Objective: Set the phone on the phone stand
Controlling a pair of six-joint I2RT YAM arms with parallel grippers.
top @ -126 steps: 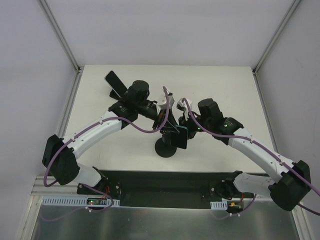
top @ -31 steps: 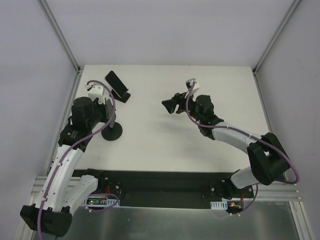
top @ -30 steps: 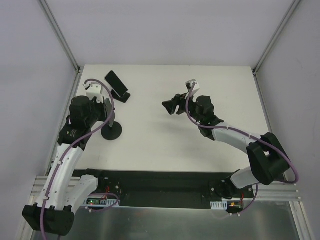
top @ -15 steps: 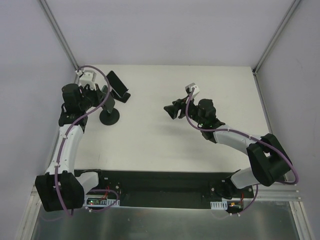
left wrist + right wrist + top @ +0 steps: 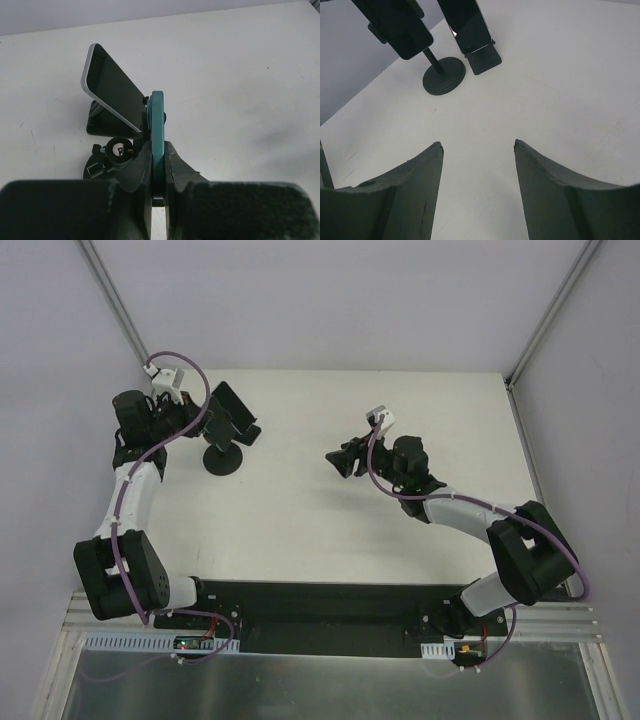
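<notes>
The phone is a thin dark slab with a teal edge. My left gripper is shut on that edge. In the right wrist view the phone sits on top of the phone stand, whose upright arm rises from a round disc base. The stand's ball joint shows just left of my fingers. In the top view the stand base is at the back left, with my left gripper above it. My right gripper is open and empty, at mid-table and pointing left.
A second phone with a silver edge leans on a small black wedge stand just behind the disc stand, also seen in the top view. The table's left wall and frame post are close to the left arm.
The left gripper has moved toward the back left with the phone, and the stand has come along, ending next to the wedge stand. The right gripper has opened wider and moved away from the phone.
</notes>
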